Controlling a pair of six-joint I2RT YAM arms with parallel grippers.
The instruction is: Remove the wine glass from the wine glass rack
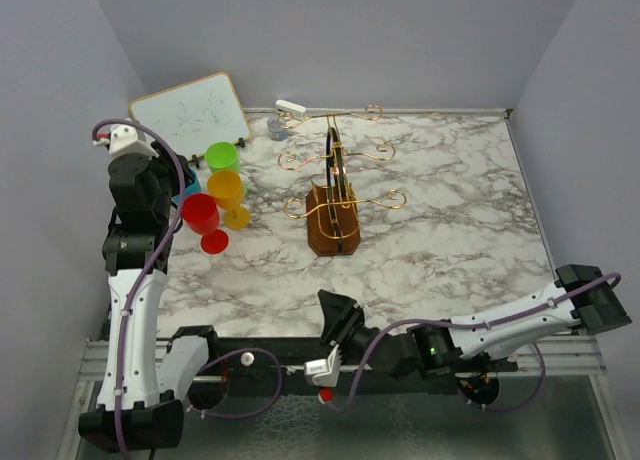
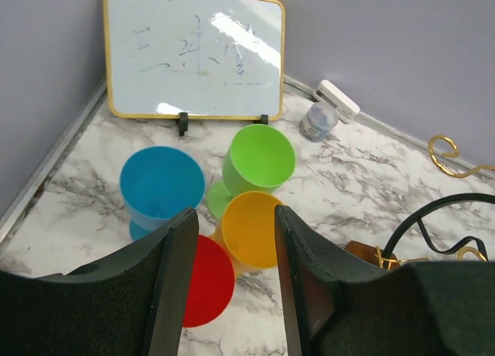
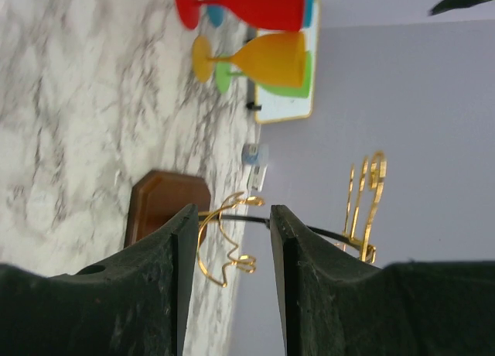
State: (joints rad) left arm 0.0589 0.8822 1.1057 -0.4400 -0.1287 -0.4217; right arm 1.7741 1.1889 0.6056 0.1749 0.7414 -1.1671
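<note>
The wine glass rack stands mid-table on its brown wooden base, and no glass hangs on its gold wire arms. Several coloured wine glasses stand upright in a cluster at the left: red, yellow, green and blue. My left gripper hovers open above the red glass and yellow glass, holding nothing. My right gripper is raised at the near edge, open and empty, facing the rack.
A small whiteboard leans against the back-left corner. A white eraser and a small blue-grey bottle sit at the back wall. Walls close the table on the left, back and right.
</note>
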